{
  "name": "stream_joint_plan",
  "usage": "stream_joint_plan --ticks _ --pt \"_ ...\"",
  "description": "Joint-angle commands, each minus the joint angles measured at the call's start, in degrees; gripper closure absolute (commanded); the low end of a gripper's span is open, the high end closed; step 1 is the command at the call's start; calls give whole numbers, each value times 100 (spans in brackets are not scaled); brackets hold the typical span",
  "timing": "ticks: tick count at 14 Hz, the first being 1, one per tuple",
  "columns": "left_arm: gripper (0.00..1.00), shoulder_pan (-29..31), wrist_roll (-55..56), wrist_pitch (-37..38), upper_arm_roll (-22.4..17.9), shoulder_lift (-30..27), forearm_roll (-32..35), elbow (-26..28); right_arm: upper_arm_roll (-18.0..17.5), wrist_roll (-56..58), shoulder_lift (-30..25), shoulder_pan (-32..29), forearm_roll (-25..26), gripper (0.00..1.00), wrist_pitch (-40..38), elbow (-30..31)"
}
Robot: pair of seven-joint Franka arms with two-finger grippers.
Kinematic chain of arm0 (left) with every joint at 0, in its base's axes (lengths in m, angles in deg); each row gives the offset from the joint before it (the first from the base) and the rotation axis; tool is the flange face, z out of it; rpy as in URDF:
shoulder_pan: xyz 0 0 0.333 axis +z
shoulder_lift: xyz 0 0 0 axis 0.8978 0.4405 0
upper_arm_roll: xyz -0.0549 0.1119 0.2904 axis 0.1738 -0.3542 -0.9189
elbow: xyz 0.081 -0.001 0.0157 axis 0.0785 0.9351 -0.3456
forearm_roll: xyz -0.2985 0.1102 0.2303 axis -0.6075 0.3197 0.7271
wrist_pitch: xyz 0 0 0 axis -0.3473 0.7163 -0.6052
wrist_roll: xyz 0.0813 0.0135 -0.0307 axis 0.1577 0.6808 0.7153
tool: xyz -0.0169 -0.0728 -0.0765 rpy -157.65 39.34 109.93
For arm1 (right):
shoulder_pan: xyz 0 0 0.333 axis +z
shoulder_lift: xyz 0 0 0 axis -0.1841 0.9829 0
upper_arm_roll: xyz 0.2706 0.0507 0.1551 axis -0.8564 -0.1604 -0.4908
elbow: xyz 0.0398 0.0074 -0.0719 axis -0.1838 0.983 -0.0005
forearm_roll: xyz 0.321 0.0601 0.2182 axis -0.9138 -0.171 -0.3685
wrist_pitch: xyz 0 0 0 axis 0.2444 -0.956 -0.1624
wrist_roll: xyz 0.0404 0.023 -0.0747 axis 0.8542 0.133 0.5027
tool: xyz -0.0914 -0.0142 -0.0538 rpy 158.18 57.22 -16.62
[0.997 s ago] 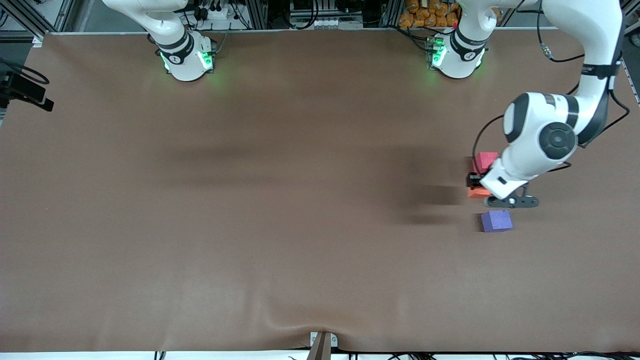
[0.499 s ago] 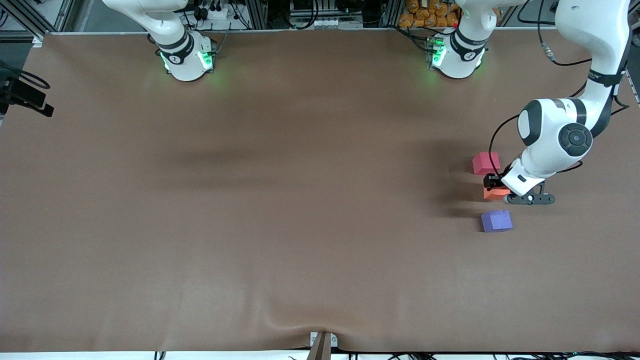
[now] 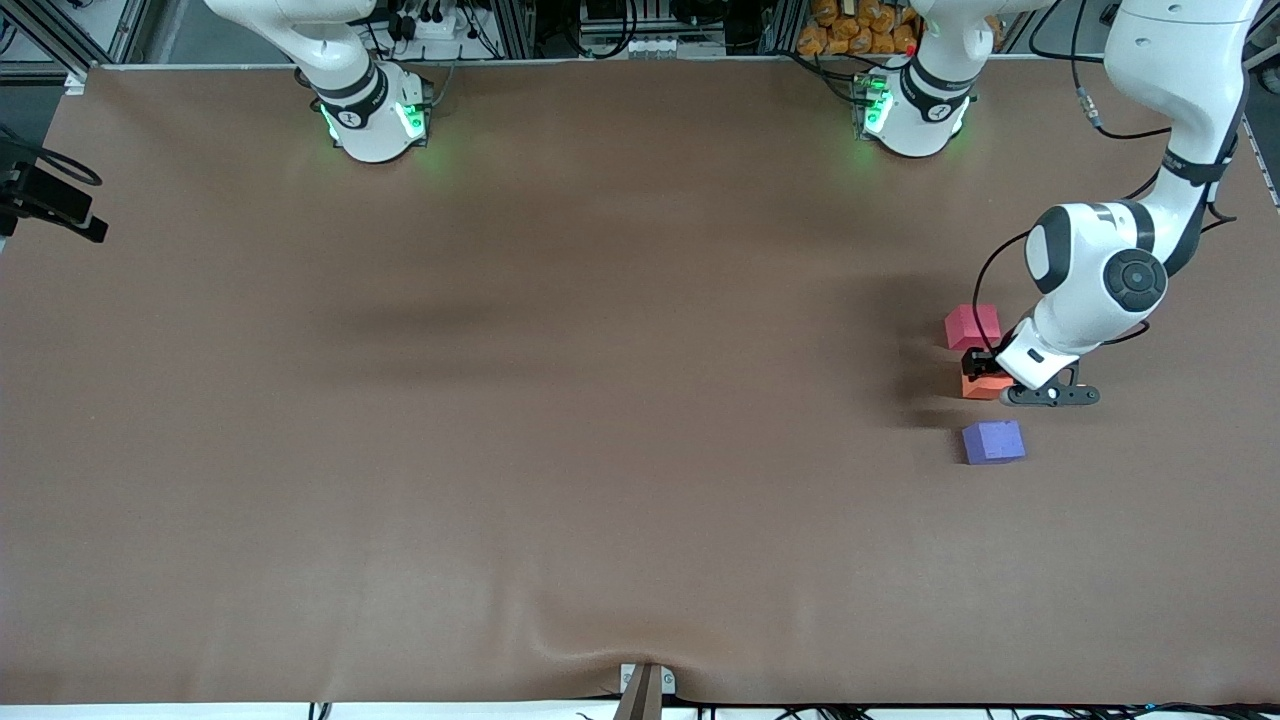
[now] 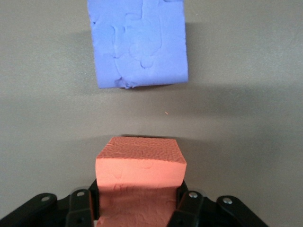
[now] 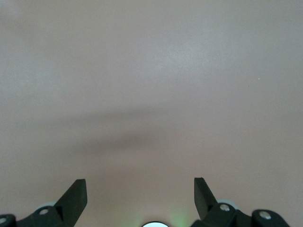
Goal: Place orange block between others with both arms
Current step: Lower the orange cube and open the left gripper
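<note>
Brown matte cloth covers the tabletop (image 3: pixel 560 420), near whose left-arm edge sit three small foam cubes. Two white arms: the left gripper (image 4: pixel 137 208) clamps the pitted orange block (image 3: pixel 982 386) between the pinkish-red cube (image 3: pixel 971 326) and blue-purple cube (image 3: pixel 992 442); the right gripper (image 5: pixel 140 196) waits, fingers spread.

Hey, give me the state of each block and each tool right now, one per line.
Orange block: gripped, between the other two blocks.
Pinkish-red block: resting free on the table.
Blue-purple block: resting free on the table.
Left tool: shut on the orange block.
Right tool: open, empty, waiting.
</note>
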Motion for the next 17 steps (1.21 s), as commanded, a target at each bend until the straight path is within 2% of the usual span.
stream_joint_plan --ticks 1,8,9,10,11,12,15,17 --pt "77 81 -36 -200 53 18 130 66 -4 1 -30 9 75 0 46 47" --pt "77 81 52 -271 53 132 121 31 -4 -8 -30 17 75 0 55 47" --pt "74 81 60 -280 53 158 121 31 -4 1 -30 17 75 0 55 47" --pt "67 99 61 -306 53 159 121 31 -4 -8 -30 17 75 0 46 47" --pt "46 99 61 -306 53 176 121 14 -4 -8 -30 17 75 0 46 47" --pt "0 99 78 -306 53 193 121 -4 -4 -8 -30 17 75 0 46 47" --pt "0 99 130 -140 62 -78 121 -170 -4 -8 -30 17 75 0 46 47" --pt "0 90 140 543 71 -367 51 -425 -4 -8 -39 9 75 0 38 38"
